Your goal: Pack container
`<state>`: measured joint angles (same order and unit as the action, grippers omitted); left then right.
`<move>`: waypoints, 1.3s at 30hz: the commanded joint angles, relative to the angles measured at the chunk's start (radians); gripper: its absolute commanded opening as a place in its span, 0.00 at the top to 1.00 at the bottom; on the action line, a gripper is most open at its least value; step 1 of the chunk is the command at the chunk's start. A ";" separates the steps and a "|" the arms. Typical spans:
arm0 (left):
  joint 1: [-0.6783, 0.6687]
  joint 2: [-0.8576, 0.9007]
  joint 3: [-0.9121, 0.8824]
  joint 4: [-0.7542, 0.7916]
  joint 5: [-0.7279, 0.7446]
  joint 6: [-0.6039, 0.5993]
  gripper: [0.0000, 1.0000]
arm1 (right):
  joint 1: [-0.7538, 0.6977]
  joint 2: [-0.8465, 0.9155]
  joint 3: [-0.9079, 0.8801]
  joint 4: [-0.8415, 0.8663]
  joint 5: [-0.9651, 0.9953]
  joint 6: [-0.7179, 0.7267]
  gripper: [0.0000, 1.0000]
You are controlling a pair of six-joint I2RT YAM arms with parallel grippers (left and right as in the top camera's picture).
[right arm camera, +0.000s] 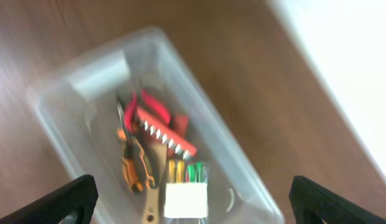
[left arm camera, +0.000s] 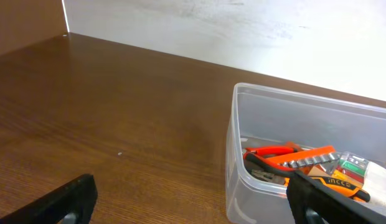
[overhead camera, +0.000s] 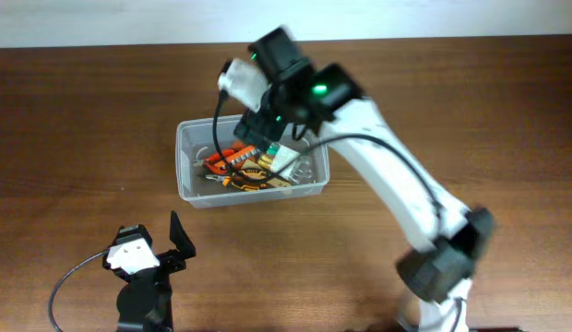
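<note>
Sitting mid-table, container (overhead camera: 186,175) being seen upright, one long side facing near edge. Tools being carried inside: orange bit rack (right arm camera: 167,132), red-handled pliers (right arm camera: 152,102), orange-black pliers (right arm camera: 134,168), small box of coloured bits (right arm camera: 187,186). Right gripper (overhead camera: 265,140) being held directly above container, fingers (right arm camera: 71,200) being spread wide, nothing being gripped. Left gripper (overhead camera: 157,244) being held low over brown table (overhead camera: 65,138), near front edge, apart from container; jaws being held wide open, empty.
</note>
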<state>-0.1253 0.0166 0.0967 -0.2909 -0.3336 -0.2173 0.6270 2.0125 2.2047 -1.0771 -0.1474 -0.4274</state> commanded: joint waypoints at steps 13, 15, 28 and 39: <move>-0.005 -0.005 -0.004 -0.001 -0.003 0.009 0.01 | -0.001 -0.274 0.068 -0.090 0.018 0.407 0.02; -0.005 -0.005 -0.004 -0.001 -0.003 0.009 0.01 | -0.018 -0.286 0.068 -0.092 0.032 0.406 0.01; -0.005 -0.005 -0.004 -0.001 -0.003 0.009 0.01 | -0.356 -0.681 -0.023 -0.167 -0.002 0.323 0.02; -0.005 -0.005 -0.004 -0.001 -0.003 0.009 0.01 | -0.542 -1.464 -0.977 0.013 -0.054 0.278 0.02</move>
<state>-0.1253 0.0166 0.0967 -0.2886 -0.3332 -0.2173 0.1036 0.6571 1.4387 -1.0794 -0.1528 -0.1368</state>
